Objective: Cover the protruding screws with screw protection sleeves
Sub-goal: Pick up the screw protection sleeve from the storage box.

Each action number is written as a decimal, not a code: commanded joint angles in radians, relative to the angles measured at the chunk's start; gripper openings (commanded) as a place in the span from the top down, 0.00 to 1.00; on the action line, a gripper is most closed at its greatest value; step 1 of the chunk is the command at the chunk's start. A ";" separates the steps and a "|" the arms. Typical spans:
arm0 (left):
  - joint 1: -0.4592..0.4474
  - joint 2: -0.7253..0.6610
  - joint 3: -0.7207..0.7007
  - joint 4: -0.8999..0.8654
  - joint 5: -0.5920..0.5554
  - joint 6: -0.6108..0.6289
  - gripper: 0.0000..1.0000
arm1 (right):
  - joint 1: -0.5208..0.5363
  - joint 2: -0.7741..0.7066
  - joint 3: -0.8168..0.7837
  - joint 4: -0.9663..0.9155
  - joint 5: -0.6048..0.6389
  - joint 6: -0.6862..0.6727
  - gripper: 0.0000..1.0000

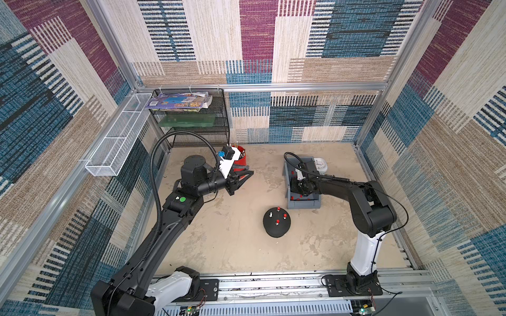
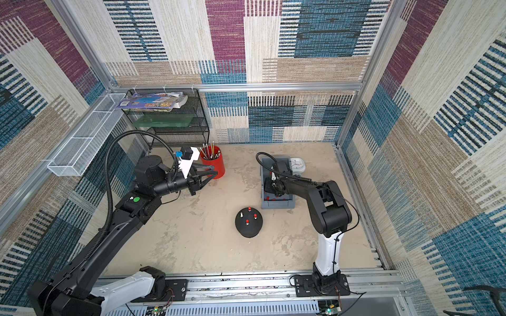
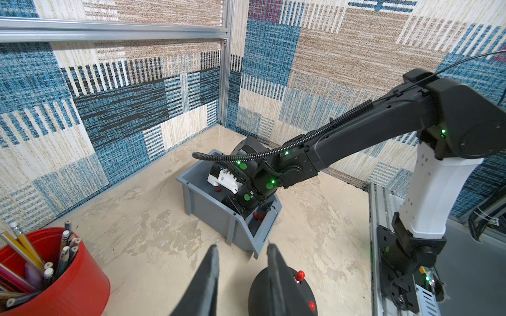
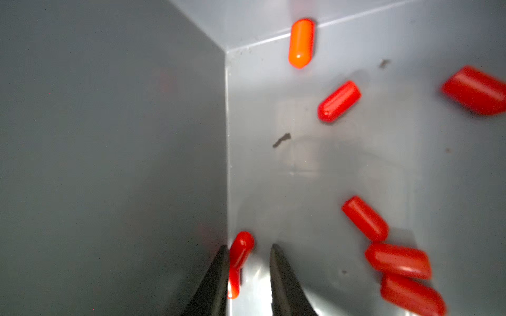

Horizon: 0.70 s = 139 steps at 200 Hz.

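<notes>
- Right gripper [image 4: 249, 250] being held low inside grey bin [image 4: 109, 136], jaws spread slightly, nothing being pinched.
- 1 red sleeve [image 4: 241, 246] lying partly in gap, just beside 1 fingertip [image 4: 219, 265], close by bin wall; its long side running nearly along fingers.
- Left gripper [image 3: 243, 246] being held spread, empty, well apart from bin; right arm judged nearer.
- On black dome [image 1: 276, 231], 3 screws [image 1: 284, 216] being shown capped, 1 bare screw [image 1: 270, 214] waiting.

Both top views give you the whole table [image 1: 232, 254] from overhead; left wrist faces the bin [image 3: 210, 216] from afar, right wrist sits close inside it.
</notes>
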<state>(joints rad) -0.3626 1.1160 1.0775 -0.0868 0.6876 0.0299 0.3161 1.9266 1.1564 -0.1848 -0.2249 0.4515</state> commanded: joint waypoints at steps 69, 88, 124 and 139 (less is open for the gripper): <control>-0.001 -0.001 0.004 0.004 0.019 -0.001 0.70 | 0.001 0.048 0.040 -0.017 0.029 0.018 0.77; -0.001 -0.002 0.004 0.004 0.020 0.001 0.70 | 0.001 0.046 0.040 -0.039 0.050 0.008 0.79; -0.001 -0.005 0.004 0.004 0.021 -0.001 0.70 | 0.022 0.044 0.056 -0.101 0.120 -0.031 0.79; -0.001 -0.005 0.004 0.005 0.019 -0.002 0.70 | 0.037 0.052 0.067 -0.123 0.138 -0.042 0.78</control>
<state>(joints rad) -0.3630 1.1149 1.0775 -0.0868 0.6884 0.0296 0.3336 1.9678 1.2114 -0.2066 -0.1577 0.4427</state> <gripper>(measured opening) 0.299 0.215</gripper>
